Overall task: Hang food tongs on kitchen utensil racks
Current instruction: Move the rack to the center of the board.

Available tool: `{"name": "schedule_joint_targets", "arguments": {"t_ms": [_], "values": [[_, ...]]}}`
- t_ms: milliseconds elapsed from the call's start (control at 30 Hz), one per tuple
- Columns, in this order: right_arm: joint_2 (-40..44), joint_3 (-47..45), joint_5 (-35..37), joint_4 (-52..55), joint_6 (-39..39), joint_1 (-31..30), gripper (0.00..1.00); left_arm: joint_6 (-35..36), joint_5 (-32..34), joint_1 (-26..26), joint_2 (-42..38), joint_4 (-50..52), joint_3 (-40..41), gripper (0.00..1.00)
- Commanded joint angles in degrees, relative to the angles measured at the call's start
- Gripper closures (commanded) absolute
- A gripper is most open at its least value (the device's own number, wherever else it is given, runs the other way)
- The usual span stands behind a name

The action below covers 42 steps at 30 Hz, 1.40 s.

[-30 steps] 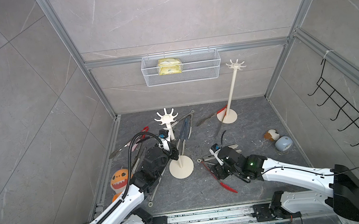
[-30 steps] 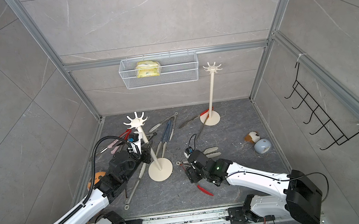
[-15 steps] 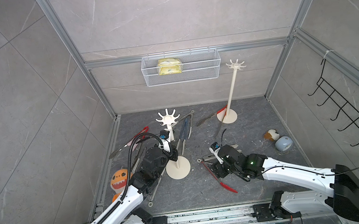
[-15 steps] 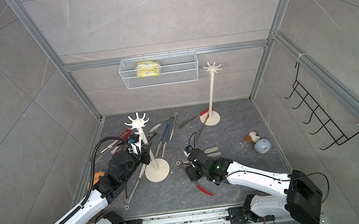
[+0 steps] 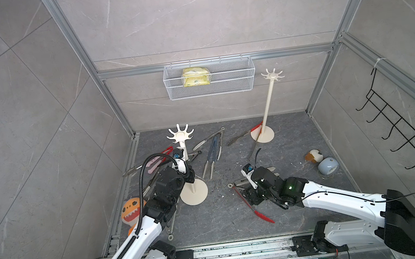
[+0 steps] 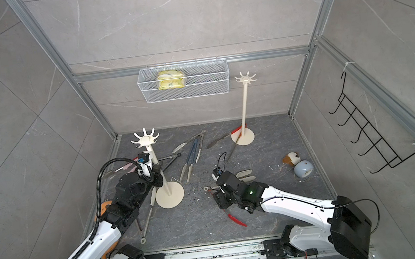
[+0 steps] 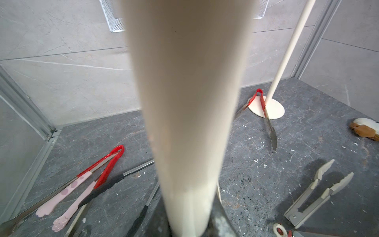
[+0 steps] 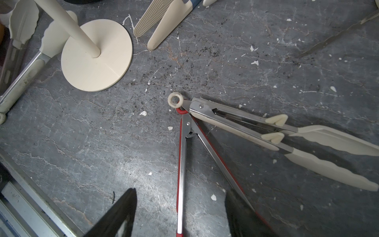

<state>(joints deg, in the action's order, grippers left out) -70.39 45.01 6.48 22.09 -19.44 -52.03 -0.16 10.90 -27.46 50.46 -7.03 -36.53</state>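
My left gripper (image 5: 189,176) is shut on the pole of the near cream rack (image 5: 194,195), which stands upright; the pole (image 7: 188,102) fills the left wrist view. My right gripper (image 8: 180,215) hangs open just above the floor, one arm of the red tongs (image 8: 181,164) lying between its fingers, untouched. Cream-tipped tongs (image 8: 246,127) lie across the red pair's ring end. Blue-grey tongs (image 5: 214,150) and steel tongs (image 5: 208,138) lie behind the near rack, pink (image 7: 67,188) and black ones (image 7: 106,184) beside it. The far rack (image 5: 268,106) has red-handled tongs (image 7: 264,110) on its base.
A wire basket (image 5: 210,81) with a yellow packet hangs on the back wall, and a black hook rack (image 5: 400,133) hangs on the right wall. An orange plush (image 5: 130,212) sits by the left arm. A brown toy (image 5: 313,156) and a pale blue object (image 5: 328,166) lie at the right.
The near rack has slid to the left across the floor in my left gripper. The right gripper has stayed over the red tongs.
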Motion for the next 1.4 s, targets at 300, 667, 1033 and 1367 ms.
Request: {"name": "schedule_joint_targets", "arguments": {"t_ms": [300,667,1033,1367], "values": [[-0.71,2.47,0.55,1.55,1.47,0.45,0.30,7.97,-0.20,3.85,10.75,-15.14,-6.47,0.96],[-0.27,2.57,0.56,1.91,2.54,1.14,0.30,7.13,-1.53,5.70,20.24,-23.51,-11.10,0.96],[-0.16,2.58,0.32,2.28,3.04,2.09,0.30,1.02,-2.82,5.63,24.47,-29.87,-12.50,0.96],[-0.26,2.80,0.29,2.53,3.01,2.14,0.30,-1.97,-0.06,4.99,25.47,-36.74,-9.70,0.97]]}}
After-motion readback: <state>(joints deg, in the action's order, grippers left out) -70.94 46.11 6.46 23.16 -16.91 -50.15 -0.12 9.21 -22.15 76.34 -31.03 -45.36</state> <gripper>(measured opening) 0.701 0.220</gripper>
